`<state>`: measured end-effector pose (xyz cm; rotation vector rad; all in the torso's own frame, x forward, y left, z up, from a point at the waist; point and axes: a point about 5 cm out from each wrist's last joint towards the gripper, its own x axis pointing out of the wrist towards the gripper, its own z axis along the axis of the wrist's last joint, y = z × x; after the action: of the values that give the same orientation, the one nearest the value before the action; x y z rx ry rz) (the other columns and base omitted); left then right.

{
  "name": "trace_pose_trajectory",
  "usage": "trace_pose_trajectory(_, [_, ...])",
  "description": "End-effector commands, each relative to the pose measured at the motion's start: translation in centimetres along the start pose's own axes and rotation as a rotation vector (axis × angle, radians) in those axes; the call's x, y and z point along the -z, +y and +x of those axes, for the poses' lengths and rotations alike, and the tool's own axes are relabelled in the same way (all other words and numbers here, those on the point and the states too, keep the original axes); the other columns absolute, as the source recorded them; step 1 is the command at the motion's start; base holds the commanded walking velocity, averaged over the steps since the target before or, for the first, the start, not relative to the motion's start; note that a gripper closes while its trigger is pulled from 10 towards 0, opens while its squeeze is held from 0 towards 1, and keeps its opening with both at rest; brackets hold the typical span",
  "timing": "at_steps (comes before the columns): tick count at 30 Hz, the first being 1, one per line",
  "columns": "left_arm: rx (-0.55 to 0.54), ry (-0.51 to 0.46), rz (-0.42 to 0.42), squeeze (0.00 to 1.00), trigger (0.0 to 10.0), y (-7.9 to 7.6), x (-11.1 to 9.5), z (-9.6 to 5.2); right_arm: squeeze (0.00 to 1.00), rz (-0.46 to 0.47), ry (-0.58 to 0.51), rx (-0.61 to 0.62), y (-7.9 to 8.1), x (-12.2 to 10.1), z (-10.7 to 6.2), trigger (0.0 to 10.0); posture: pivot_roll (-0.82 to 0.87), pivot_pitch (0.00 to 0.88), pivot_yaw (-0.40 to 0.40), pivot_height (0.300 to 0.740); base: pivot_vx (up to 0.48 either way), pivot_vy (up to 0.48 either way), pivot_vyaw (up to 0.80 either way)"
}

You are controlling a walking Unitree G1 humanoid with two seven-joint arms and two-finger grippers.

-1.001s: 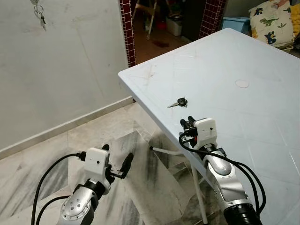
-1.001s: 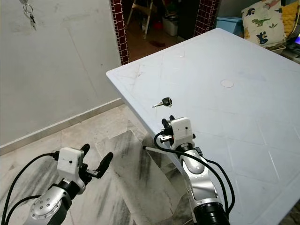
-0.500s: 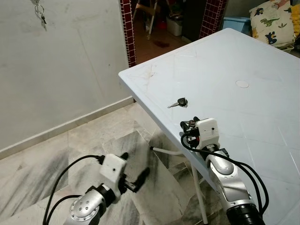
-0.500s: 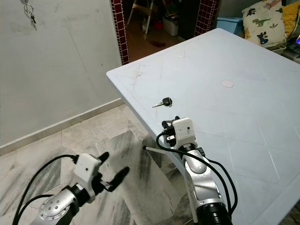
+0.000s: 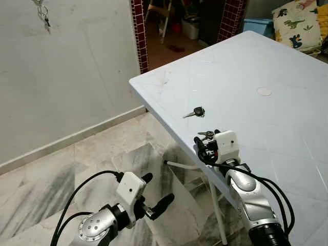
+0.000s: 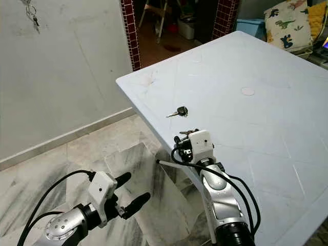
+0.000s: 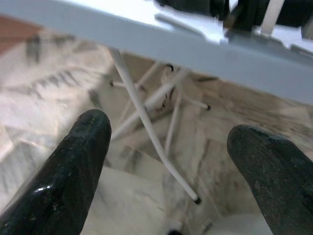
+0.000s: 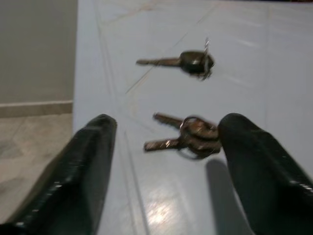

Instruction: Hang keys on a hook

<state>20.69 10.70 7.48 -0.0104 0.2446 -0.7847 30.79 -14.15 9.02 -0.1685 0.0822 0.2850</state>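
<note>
A small bunch of keys (image 8: 190, 134) lies near the front edge of the white table (image 5: 266, 61). My right gripper (image 8: 169, 121) is open, with one black finger on either side of the bunch and not closed on it. A single black-headed key (image 5: 195, 112) lies a little farther in on the table. High on the grey wall to the left, another set of keys (image 5: 43, 13) hangs from a hook. My left gripper (image 5: 159, 187) is open, well above the marble floor, and points under the table.
The table's thin white legs (image 7: 146, 122) stand just ahead of the left gripper. Beyond the table's far corner, a doorway between red-tiled posts (image 5: 138, 31) opens into another room. At the far right are a dinosaur-print pillow (image 5: 297, 23) and a blue bin (image 5: 258, 24).
The left arm has swung right, toward the table's legs. The bunch of keys now shows at the right gripper's tips, where little of it showed a second ago.
</note>
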Motion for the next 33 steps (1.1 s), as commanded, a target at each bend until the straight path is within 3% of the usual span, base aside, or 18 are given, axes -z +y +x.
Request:
trace_pose_trajectory(1, [-0.011, -0.004, 0.042, 0.0, 10.0, 0.2, -0.1, 0.0, 1.0, 0.003, 0.005, -0.029, 0.5, -0.1, 0.0, 10.0, 0.03, 0.099, 0.061, 0.74, 0.0, 0.0, 0.0])
trace_pose_trajectory(3, [-0.016, -0.007, 0.044, 0.0, 10.0, 0.3, -0.1, 0.0, 1.0, 0.003, 0.016, -0.041, 0.7, 0.1, 0.0, 10.0, 0.03, 0.1, 0.06, 0.74, 0.0, 0.0, 0.0])
trace_pose_trajectory(4, [-0.016, -0.008, 0.042, 0.0, 10.0, 0.3, -0.1, 0.0, 0.56, 0.0, 0.025, -0.047, 0.8, 0.2, 0.0, 10.0, 0.03, 0.101, 0.059, 0.74, 0.0, 0.0, 0.0])
trace_pose_trajectory(6, [-0.015, -0.006, 0.041, 0.0, 10.0, 0.3, 0.0, 0.0, 0.0, -0.008, 0.039, -0.054, 0.9, 0.4, 0.0, 10.0, 0.03, 0.101, 0.059, 0.74, 0.0, 0.0, 0.0])
trace_pose_trajectory(10, [-0.016, -0.008, 0.042, 0.0, 10.0, 0.2, 0.2, 0.0, 0.0, -0.004, 0.041, -0.057, 1.0, 0.4, 0.0, 10.0, 0.03, 0.101, 0.059, 0.74, 0.0, 0.0, 0.0])
trace_pose_trajectory(12, [-0.017, -0.009, 0.043, 0.0, 10.0, 0.3, 0.2, 0.0, 0.0, 0.011, 0.045, -0.044, 0.8, 0.5, 0.0, 2.0, 0.03, 0.101, 0.059, 0.74, 0.0, 0.0, 0.0])
trace_pose_trajectory(13, [-0.018, -0.009, 0.043, 0.0, 10.0, 0.3, 0.2, 0.0, 0.0, 0.008, 0.046, -0.046, 0.8, 0.5, 0.0, 1.0, 0.03, 0.101, 0.059, 0.74, 0.0, 0.0, 0.0])
trace_pose_trajectory(15, [-0.018, -0.009, 0.043, 0.0, 10.0, 0.3, 0.2, 0.1, 0.0, 0.002, 0.049, -0.048, 0.8, 0.5, 0.1, 1.1, 0.03, 0.101, 0.059, 0.74, 0.0, 0.0, 0.0])
trace_pose_trajectory(16, [-0.018, -0.009, 0.043, 0.0, 10.0, 0.3, 0.3, 0.1, 0.0, 0.003, 0.052, -0.05, 0.9, 0.6, 0.1, 3.7, 0.03, 0.101, 0.059, 0.74, 0.0, 0.0, 0.0])
trace_pose_trajectory(17, [-0.019, -0.009, 0.042, 0.0, 10.0, 0.3, 0.3, 0.1, 0.0, 0.006, 0.054, -0.051, 0.9, 0.6, 0.2, 4.5, 0.03, 0.1, 0.058, 0.74, 0.0, 0.0, 0.0])
trace_pose_trajectory(19, [-0.019, -0.009, 0.043, 0.0, 10.0, 0.3, 0.3, 0.1, 0.0, 0.021, 0.057, -0.043, 0.9, 0.7, 0.3, 4.0, 0.03, 0.1, 0.058, 0.74, 0.0, 0.0, 0.0])
trace_pose_trajectory(20, [-0.02, -0.009, 0.043, 0.0, 10.0, 0.3, 0.3, 0.1, 0.0, 0.029, 0.057, -0.036, 0.9, 0.8, 0.4, 4.7, 0.03, 0.099, 0.058, 0.74, 0.0, 0.0, 0.0])
trace_pose_trajectory(21, [-0.021, -0.009, 0.043, 0.0, 10.0, 0.3, 0.3, 0.2, 0.0, 0.034, 0.057, -0.025, 0.9, 0.8, 0.6, 6.3, 0.03, 0.099, 0.057, 0.74, 0.0, 0.0, 0.0])
trace_pose_trajectory(22, [-0.021, -0.009, 0.043, 0.0, 10.0, 0.3, 0.3, 0.2, 0.0, 0.034, 0.057, -0.025, 0.9, 0.8, 0.6, 6.3, 0.03, 0.099, 0.057, 0.74, 0.0, 0.0, 0.0])
trace_pose_trajectory(24, [-0.023, -0.009, 0.042, 0.0, 10.0, 0.4, 0.4, 0.2, 0.0, 0.053, 0.054, -0.001, 0.8, 0.8, 0.9, 7.8, 0.04, 0.098, 0.057, 0.74, 0.0, 0.0, 0.0])
trace_pose_trajectory(25, [-0.024, -0.009, 0.042, 0.0, 10.0, 0.4, 0.4, 0.2, 0.0, 0.056, 0.056, 0.006, 0.7, 0.8, 1.0, 9.4, 0.04, 0.097, 0.057, 0.74, 0.0, 0.0, 0.0])
trace_pose_trajectory(26, [-0.025, -0.009, 0.042, 0.0, 10.0, 0.4, 0.4, 0.2, 0.0, 0.06, 0.058, 0.017, 0.7, 0.8, 1.1, 10.0, 0.04, 0.097, 0.057, 0.74, 0.0, 0.0, 0.0])
trace_pose_trajectory(33, [-0.032, -0.01, 0.04, 0.0, 10.0, 0.6, 0.5, 0.3, 0.0, 0.057, 0.061, 0.052, 0.2, 0.9, 1.4, 10.0, 0.04, 0.094, 0.057, 0.74, 0.0, 0.0, 0.0])
